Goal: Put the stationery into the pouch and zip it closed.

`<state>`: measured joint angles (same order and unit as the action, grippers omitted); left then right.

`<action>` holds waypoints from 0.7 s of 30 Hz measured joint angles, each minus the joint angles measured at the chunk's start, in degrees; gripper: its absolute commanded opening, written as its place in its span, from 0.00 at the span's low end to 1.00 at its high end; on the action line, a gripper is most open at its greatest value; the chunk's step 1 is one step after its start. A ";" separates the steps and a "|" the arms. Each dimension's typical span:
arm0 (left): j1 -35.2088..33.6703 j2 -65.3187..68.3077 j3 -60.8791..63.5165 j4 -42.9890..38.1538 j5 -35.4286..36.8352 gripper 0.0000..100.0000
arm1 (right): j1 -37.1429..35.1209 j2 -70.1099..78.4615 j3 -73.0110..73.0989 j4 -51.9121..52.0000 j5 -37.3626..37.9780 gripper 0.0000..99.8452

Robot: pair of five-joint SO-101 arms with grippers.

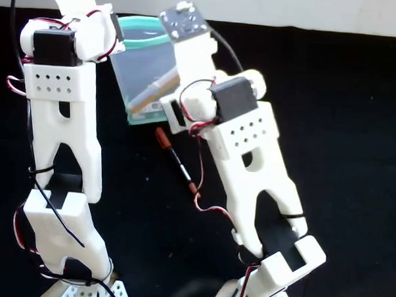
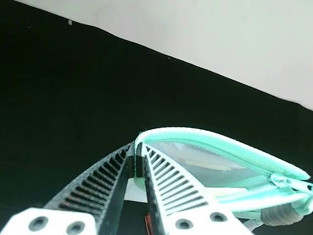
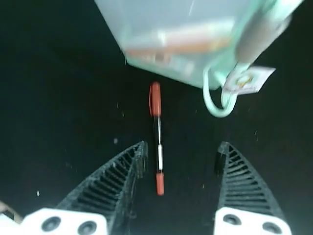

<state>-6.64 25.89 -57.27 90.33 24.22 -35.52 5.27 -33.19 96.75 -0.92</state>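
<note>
Mint-green translucent pouch, containing pencil-like items, is clamped at its corner by the left gripper, while the red pen lies on the table below the wide-spread right gripper.

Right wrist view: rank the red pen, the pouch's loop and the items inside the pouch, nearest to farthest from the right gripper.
1. Red pen, lying between the right gripper's open fingers.
2. Loop, at the pouch's corner.
3. Items inside the pouch, farthest.
</note>
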 measured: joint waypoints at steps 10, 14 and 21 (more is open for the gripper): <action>-1.32 1.05 -0.09 0.00 0.00 0.01 | -2.64 0.09 37.98 -30.24 6.59 0.22; -4.04 1.41 -0.09 0.00 0.00 0.01 | -2.64 0.09 46.95 -44.31 11.96 0.22; -5.27 2.02 -0.09 0.00 0.00 0.01 | -2.64 0.09 57.85 -63.38 16.35 0.22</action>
<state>-11.91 27.91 -57.36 90.33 24.22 -38.15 5.36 24.66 33.36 15.43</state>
